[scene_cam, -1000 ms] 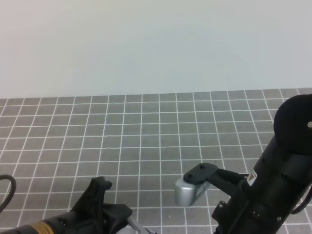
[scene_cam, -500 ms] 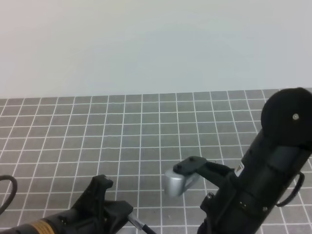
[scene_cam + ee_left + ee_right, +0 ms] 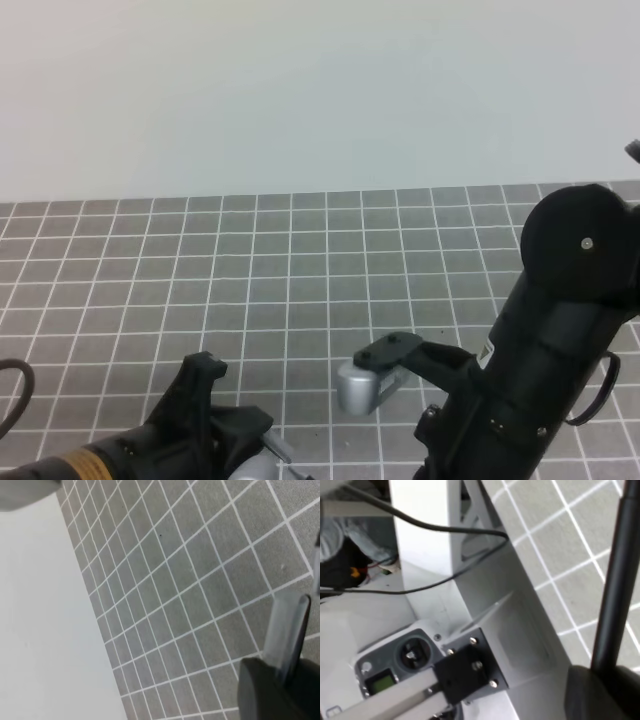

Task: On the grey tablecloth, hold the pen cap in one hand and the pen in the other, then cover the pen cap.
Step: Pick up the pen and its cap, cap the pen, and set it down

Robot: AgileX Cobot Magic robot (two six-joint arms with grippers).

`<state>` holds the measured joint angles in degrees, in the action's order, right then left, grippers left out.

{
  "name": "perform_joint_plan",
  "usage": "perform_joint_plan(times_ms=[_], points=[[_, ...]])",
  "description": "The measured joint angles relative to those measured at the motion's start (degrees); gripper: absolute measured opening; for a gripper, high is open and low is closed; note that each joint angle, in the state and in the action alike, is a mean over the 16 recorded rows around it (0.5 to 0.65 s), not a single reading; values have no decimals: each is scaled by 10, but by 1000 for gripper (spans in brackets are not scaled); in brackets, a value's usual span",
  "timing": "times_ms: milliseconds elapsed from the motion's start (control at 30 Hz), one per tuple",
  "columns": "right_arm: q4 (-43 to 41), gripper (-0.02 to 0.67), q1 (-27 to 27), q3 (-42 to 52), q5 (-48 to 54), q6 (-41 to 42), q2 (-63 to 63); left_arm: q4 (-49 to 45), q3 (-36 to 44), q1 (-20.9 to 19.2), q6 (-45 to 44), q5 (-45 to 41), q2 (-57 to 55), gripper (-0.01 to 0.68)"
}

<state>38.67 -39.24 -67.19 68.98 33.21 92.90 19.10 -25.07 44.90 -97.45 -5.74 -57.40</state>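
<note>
- The right claw (image 3: 600, 690) is closed narrow on the pen (image 3: 615, 580), which rises straight out of it.
- The left claw (image 3: 280, 680) is pinched narrow on a short tube, seemingly the pen cap (image 3: 287, 627).
- The grey tablecloth (image 3: 300, 280) lies below both claws.

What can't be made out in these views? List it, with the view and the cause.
- Pen cap: not identifiable in any view.
- Left gripper, left wrist view: blurred and cut off by the right and bottom edges, so it is unclear whether it is open or shut, or holding anything.
- Pen, right wrist view: the top runs off the frame and the bottom sinks into the dark blur of the right gripper.
- High view: the right gripper lies below the bottom edge.
</note>
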Motion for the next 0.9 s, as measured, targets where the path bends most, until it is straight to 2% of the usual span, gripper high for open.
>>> perform_joint_plan(times_ms=[367,900], points=[[-29,69,0,0,0,-16,-1,-1,0,0,2,-8,0,78],[-11,69,0,0,0,-11,-1,-1,0,0,3,-20,0,78]])
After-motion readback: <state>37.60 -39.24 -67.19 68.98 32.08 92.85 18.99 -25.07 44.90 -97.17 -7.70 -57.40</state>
